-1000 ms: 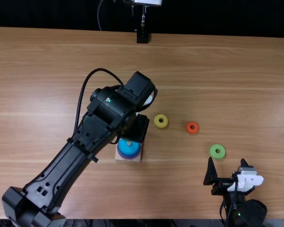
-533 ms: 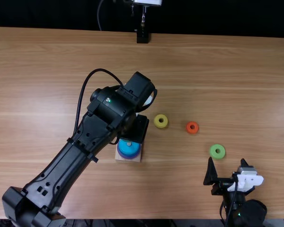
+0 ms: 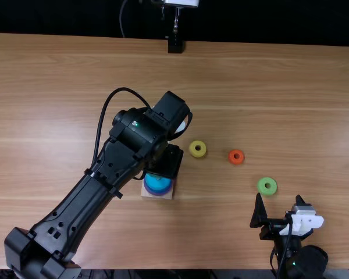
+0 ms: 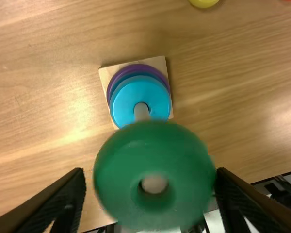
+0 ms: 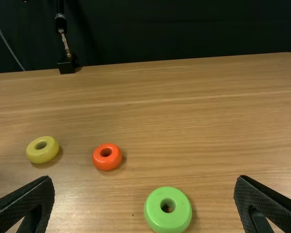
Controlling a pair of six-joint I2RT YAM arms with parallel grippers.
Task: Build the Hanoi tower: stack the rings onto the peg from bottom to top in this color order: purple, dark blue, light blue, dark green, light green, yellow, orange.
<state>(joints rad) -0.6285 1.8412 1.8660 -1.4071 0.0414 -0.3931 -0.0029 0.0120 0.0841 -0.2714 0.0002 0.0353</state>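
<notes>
My left gripper (image 3: 165, 160) is over the far part of the wooden base (image 3: 157, 195), partly covering the light blue ring (image 3: 158, 181). In the left wrist view my left gripper (image 4: 150, 180) is opening to let go of the dark green ring (image 4: 154, 170) over the peg (image 4: 141, 111). Purple (image 4: 117, 77), dark blue and light blue (image 4: 123, 102) rings sit on the peg. My right gripper (image 3: 278, 200) stands open and still near the light green ring (image 3: 267, 186); from its wrist, the right gripper (image 5: 144, 182) has nothing between its fingers.
The yellow ring (image 3: 198, 149) lies right of the base, the orange ring (image 3: 236, 156) farther right. A black stand (image 3: 175, 45) is at the table's far edge. My left arm spans the table's left half diagonally.
The left gripper has shifted slightly toward the near edge, covering a bit more of the light blue ring. My right arm and the loose rings have stayed put.
</notes>
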